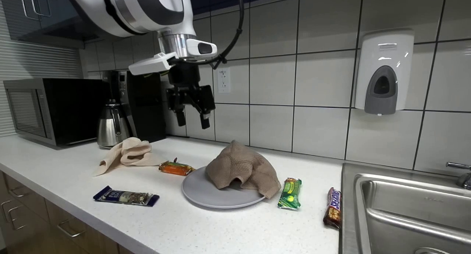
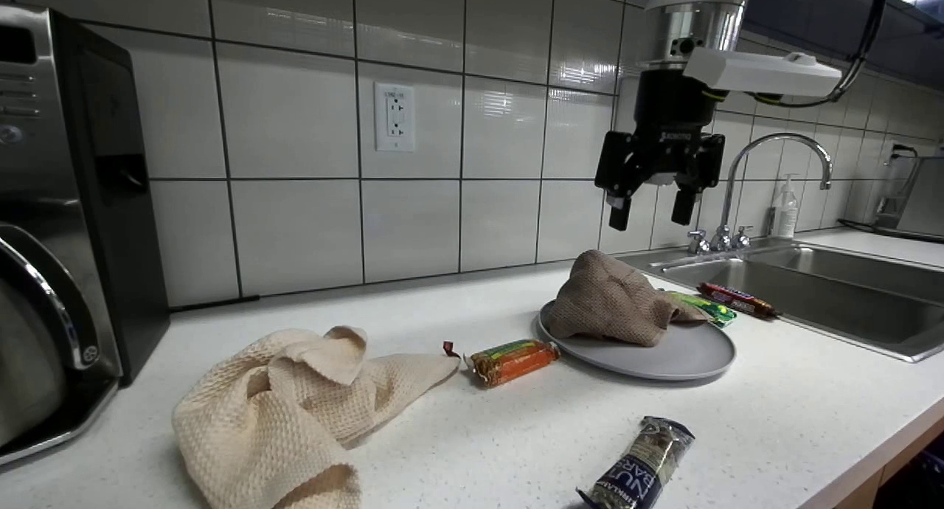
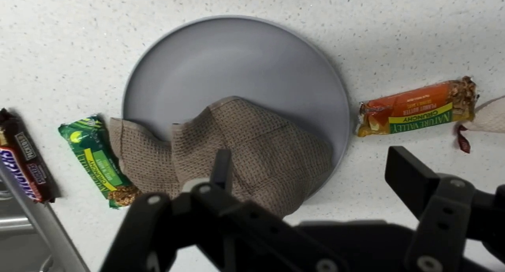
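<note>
in an exterior view, gripper (image 1: 193, 122) hangs, jaws spread, holding nothing. rightward, gray plate (image 1: 199, 192) bears 1 brown waffle-weave towel (image 1: 241, 167), bunched, a corner past the rim. towel judged light, limp, grippy, unbreakable; best hold: pinch its raised fold (image 1: 234, 147).

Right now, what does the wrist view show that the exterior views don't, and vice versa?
Wrist view only: readable Peanut Butter lettering on the orange bar.
Exterior views only: wall outlet, tiled wall, steel carafe.
Both: open gripper, brown cloth on the grey plate, the orange bar, green bar, Snickers bar, beige cloth (only a corner in the wrist view), sink.
</note>
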### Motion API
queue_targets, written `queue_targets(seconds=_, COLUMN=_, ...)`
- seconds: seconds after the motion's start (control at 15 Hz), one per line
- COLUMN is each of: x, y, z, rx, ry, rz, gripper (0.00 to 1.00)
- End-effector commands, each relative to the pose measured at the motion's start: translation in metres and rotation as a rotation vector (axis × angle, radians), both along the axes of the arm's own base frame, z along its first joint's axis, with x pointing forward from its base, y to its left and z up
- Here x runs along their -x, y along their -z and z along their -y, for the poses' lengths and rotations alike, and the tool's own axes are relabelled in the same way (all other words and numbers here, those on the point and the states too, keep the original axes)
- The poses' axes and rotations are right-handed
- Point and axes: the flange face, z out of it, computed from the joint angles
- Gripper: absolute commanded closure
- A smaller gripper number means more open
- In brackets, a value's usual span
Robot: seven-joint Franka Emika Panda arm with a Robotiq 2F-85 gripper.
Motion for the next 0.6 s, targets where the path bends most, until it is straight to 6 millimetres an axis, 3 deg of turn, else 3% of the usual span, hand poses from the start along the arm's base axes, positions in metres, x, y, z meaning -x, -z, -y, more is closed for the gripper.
queue_targets(seconds=0.0, x=-0.006, y=0.000, z=0.023, rx=-0.010, ry=0.007, rz=0.005, gripper=0.00)
queue_targets(seconds=0.53, x=-0.029, y=0.026, z=0.051, rx=-0.014, ry=0.038, rz=-0.015, gripper=0.00)
